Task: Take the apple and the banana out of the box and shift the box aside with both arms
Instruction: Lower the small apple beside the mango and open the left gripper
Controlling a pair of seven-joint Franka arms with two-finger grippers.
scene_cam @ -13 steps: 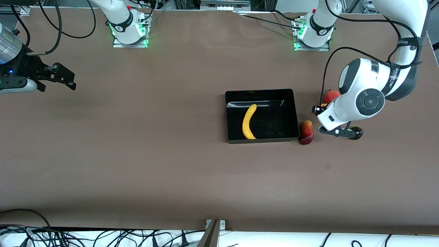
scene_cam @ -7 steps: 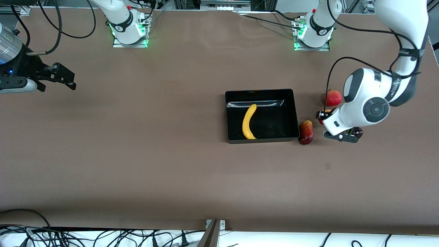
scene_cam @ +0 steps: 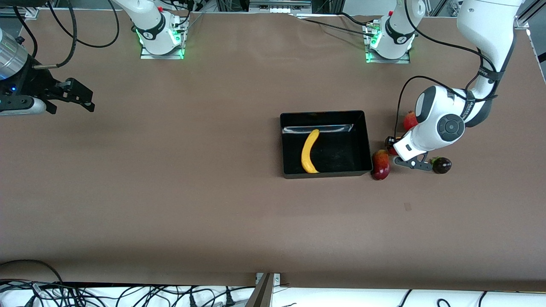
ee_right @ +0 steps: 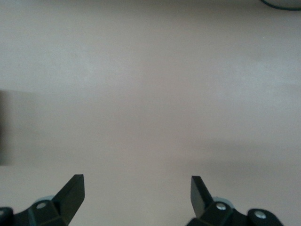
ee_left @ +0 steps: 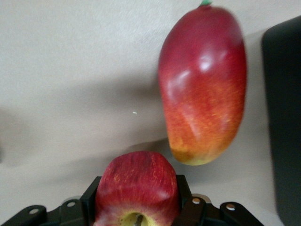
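The black box (scene_cam: pixel 362 140) sits mid-table with the yellow banana (scene_cam: pixel 309 151) lying in it. My left gripper (scene_cam: pixel 391 147) is shut on the red apple (ee_left: pixel 136 186), which has yellow round its stem, and holds it low over the table by the box's wall toward the left arm's end. In the front view the arm hides most of the apple. The left wrist view shows black fingers (ee_left: pixel 184 189) on both sides of the apple and the box's wall (ee_left: pixel 284 117). My right gripper (scene_cam: pixel 83 97) waits open and empty at the right arm's end; its wrist view (ee_right: pixel 136 188) shows only bare table.
A red and yellow mango (scene_cam: pixel 381 164) lies against the box's corner nearer the camera and also shows in the left wrist view (ee_left: pixel 204 89). A red pomegranate (scene_cam: pixel 409 120) and a dark purple fruit (scene_cam: pixel 441 165) lie toward the left arm's end.
My left gripper, holding the apple, has shifted toward the box and the mango. The arm now covers part of the pomegranate and has uncovered the purple fruit. The right arm has not moved.
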